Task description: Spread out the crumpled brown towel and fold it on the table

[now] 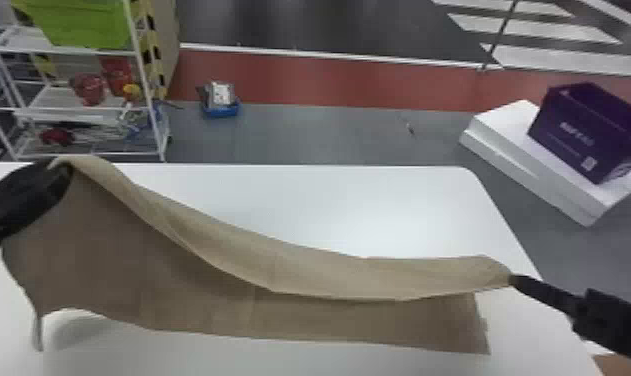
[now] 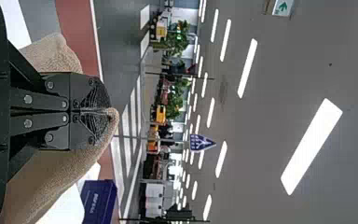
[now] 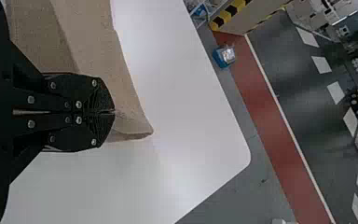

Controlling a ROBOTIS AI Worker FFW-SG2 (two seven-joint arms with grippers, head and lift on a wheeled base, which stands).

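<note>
A brown towel [image 1: 289,270] stretches between two robot claws above a white surface, its upper edge sagging in a long fold. The left claw [image 1: 63,172], raised at the surface's far left, is clamped on one end of the cloth; the right claw [image 1: 515,281], lower and near the right-hand edge, pinches the other, a corner poking past its closed tips. On the left, the towel's lower edge lifts clear, casting a shadow, while its lower right corner hangs inside the surface's side edge. Bare surface [image 1: 379,215] runs from the cloth to the far edge, with more on the near side. Beyond, a blue bin [image 1: 222,111] on the floor holds a pale item [image 1: 222,93], a purple box [image 1: 564,135] sits on a white block [image 1: 524,165], and a white rack [image 1: 146,100] carries a green container [image 1: 81,22] above red items [image 1: 88,89].
</note>
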